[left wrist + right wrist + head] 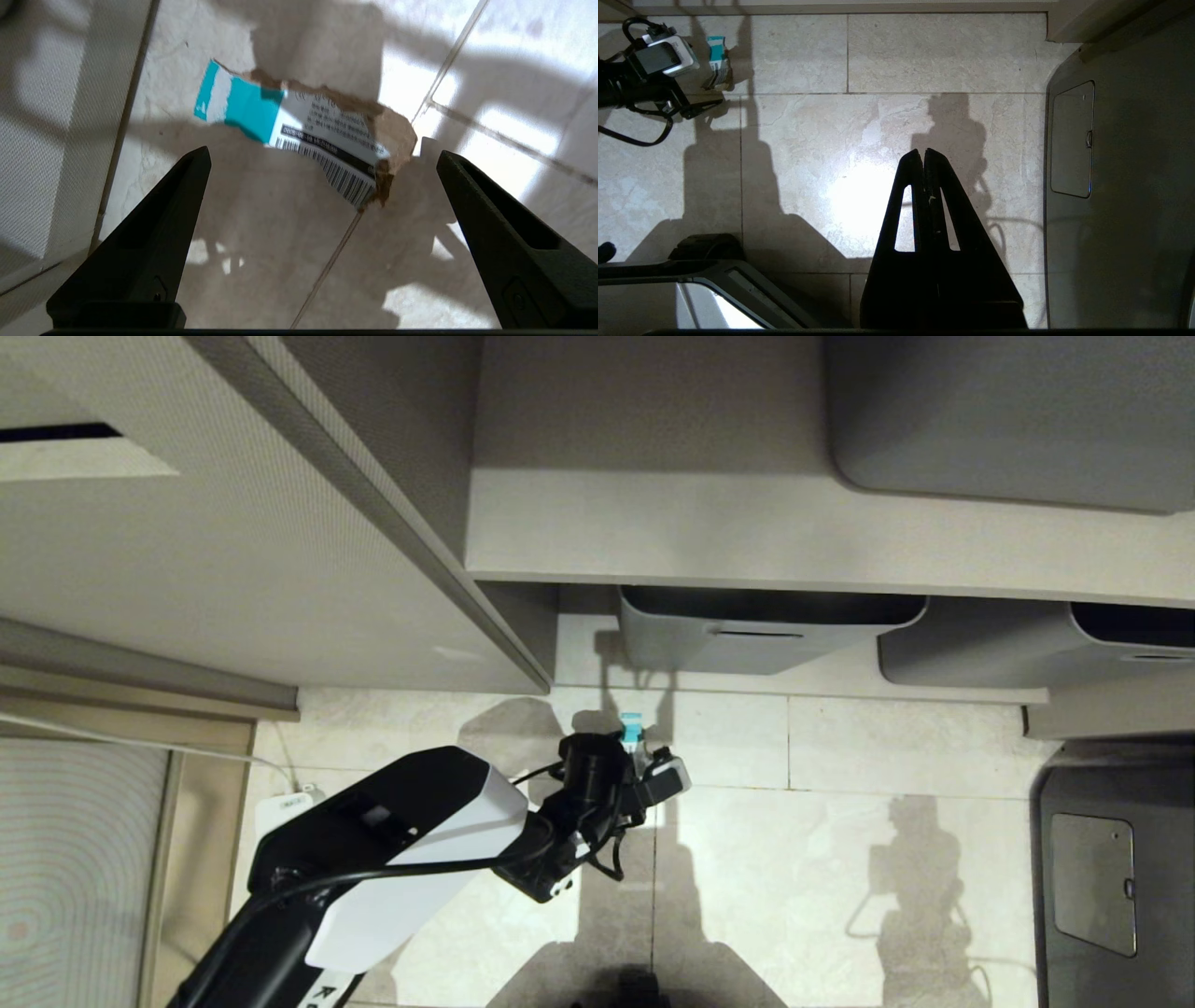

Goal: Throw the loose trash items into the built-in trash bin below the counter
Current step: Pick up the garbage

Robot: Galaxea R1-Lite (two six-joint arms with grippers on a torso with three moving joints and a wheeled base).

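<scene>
A torn scrap of trash [299, 140], teal and white with a barcode and ragged brown edges, lies on the pale floor tiles beside a tile joint. It also shows as a small teal piece of trash [632, 728] and as trash [718, 65] near the left arm's wrist. My left gripper [322, 151] hangs just above it, open wide, with the scrap ahead of and between the fingertips [196, 163] and nothing held. My right gripper [923, 151] is parked over bare floor, shut and empty. The built-in trash bin and the counter are in view.
A beige cabinet front [233, 569] rises left of the scrap. Two grey built-in bins sit under the counter behind it. A dark grey unit with a hatch [1092, 877] stands at the right. A white plug block [280, 807] lies by the left arm.
</scene>
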